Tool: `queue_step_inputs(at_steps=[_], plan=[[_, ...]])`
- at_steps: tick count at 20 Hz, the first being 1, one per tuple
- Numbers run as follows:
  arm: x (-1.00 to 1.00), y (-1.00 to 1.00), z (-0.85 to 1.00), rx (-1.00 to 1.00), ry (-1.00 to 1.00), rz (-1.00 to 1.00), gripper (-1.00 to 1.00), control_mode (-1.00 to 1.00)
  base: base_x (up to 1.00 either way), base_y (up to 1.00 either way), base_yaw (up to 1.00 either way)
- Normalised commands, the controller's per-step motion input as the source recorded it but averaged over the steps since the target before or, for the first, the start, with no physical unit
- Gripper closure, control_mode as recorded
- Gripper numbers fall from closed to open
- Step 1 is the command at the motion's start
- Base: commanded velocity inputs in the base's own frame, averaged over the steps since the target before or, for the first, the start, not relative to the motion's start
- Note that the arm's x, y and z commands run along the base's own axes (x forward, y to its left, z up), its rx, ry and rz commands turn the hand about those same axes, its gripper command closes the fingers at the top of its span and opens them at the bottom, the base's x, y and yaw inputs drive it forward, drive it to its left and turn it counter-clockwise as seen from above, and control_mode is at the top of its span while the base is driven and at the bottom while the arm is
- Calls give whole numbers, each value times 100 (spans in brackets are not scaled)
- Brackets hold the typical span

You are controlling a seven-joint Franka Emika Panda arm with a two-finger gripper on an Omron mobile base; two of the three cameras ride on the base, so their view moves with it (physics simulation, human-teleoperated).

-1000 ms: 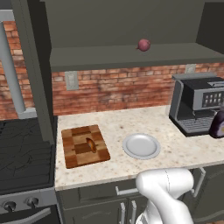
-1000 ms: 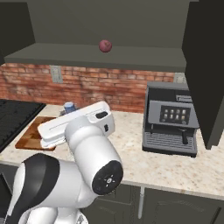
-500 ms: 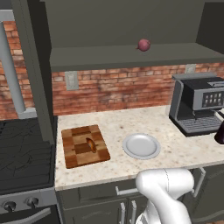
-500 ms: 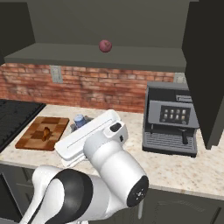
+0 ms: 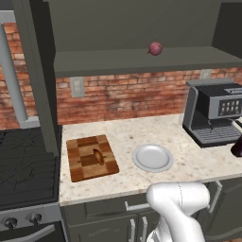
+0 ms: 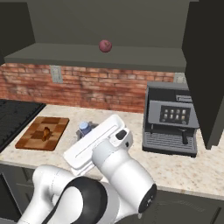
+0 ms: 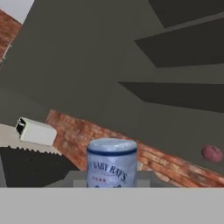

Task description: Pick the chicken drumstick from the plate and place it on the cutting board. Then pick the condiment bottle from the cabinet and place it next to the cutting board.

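- Nearest to me in the hand view, the bluish-grey cap [image 7: 112, 151] and the top of the pale blue-white label of the small dark brown condiment bottle [image 7: 109, 168] rise right in front of the camera; I read the two-finger gripper as clamped on that bottle, though its tips are hidden from me.
- In the right base view the same cap [image 6: 84, 127] peeks out just past the white forearm, above the speckled beige stone counter [image 6: 192, 168].
- In the left base view a dark rounded shape shows at the right edge, low in front of the coffee machine; I can't tell what it is.
- On the counter, the round flat light-grey plate [image 5: 152, 158] lies bare, just beside the rectangular checkered wooden cutting board [image 5: 90, 157] and apart from it.
- The small golden-brown chicken drumstick [image 5: 98, 156] lies on the middle of that board.
- Further right, the black and silver coffee machine [image 6: 170, 117] stands against the red brick back wall [image 5: 127, 94].
- At the left, a black stove top [image 5: 26, 163] adjoins the counter.
- Farthest and highest, the dark grey-olive wall cabinet [image 5: 142, 60] carries a round reddish-purple onion [image 5: 155, 48] on its open shelf.
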Motion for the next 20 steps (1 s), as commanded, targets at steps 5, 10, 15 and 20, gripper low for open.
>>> queue_step_inputs(at_steps=[5, 10, 15, 20], plan=[[0, 2, -39, 0, 0, 5, 100, -100, 0, 0, 0], [0, 4, -39, 2, 0, 6, 100, -100, 0, 0, 0], [0, 2, -33, 4, 0, 6, 100, -100, 0, 0, 0], [0, 4, -27, 5, 0, 5, 100, -100, 0, 0, 0]])
